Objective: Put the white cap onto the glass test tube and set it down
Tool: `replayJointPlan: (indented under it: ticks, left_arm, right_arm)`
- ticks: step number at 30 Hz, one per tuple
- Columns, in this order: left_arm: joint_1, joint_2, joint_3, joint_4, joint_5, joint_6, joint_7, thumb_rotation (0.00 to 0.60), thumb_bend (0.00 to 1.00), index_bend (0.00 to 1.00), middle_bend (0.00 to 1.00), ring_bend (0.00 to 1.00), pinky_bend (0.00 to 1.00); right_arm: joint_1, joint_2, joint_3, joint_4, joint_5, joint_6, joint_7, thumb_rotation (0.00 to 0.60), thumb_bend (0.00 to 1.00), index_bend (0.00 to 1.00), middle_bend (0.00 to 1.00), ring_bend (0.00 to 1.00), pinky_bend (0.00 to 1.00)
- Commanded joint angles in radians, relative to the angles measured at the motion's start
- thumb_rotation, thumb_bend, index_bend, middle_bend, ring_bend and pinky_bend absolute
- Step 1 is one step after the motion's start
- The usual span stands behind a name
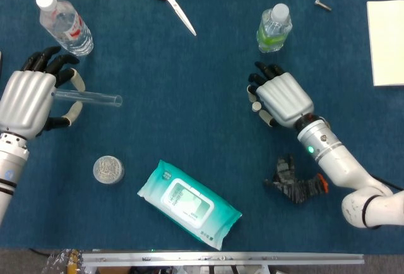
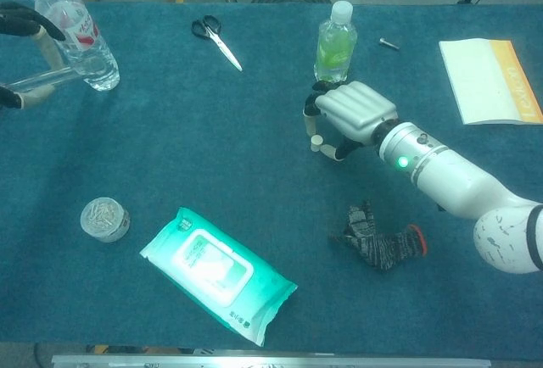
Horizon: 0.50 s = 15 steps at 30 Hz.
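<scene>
My left hand (image 1: 26, 100) at the left edge holds the glass test tube (image 1: 88, 98) level above the table, open end pointing right. In the chest view only its fingertips (image 2: 19, 19) and the tube (image 2: 59, 71) show at the left edge. My right hand (image 1: 284, 99) is palm-down right of centre, just below the green bottle. The small white cap (image 1: 255, 106) sits between its thumb and a fingertip, pinched there; in the chest view the cap (image 2: 316, 141) shows under the right hand (image 2: 352, 114). I cannot tell whether the cap is off the cloth.
A green-tinted bottle (image 1: 274, 29) stands just beyond my right hand and a clear water bottle (image 1: 64, 24) lies above my left. Scissors (image 1: 172, 2), a wet-wipes pack (image 1: 189, 203), a round tin (image 1: 108, 169), a dark glove (image 1: 295, 184), a bolt (image 1: 322, 5) and a notebook (image 1: 386, 41) lie on the blue cloth.
</scene>
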Motion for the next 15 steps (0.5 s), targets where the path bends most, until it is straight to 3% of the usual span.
replayJointPlan:
  ticks: [1, 15]
  left_arm:
    - [0.000, 0.000, 0.000, 0.002, 0.000, 0.000, -0.003, 0.600, 0.34, 0.53, 0.23, 0.10, 0.14]
    - [0.003, 0.000, 0.001, 0.009, 0.003, 0.001, -0.013, 0.600, 0.34, 0.53, 0.23, 0.10, 0.14]
  right_arm:
    - [0.001, -0.003, 0.000, 0.002, 0.002, -0.002, 0.001, 0.600, 0.29, 0.46, 0.26, 0.08, 0.17]
    - [0.005, -0.015, 0.005, 0.012, 0.012, -0.001, -0.005, 0.600, 0.33, 0.47, 0.26, 0.08, 0.17]
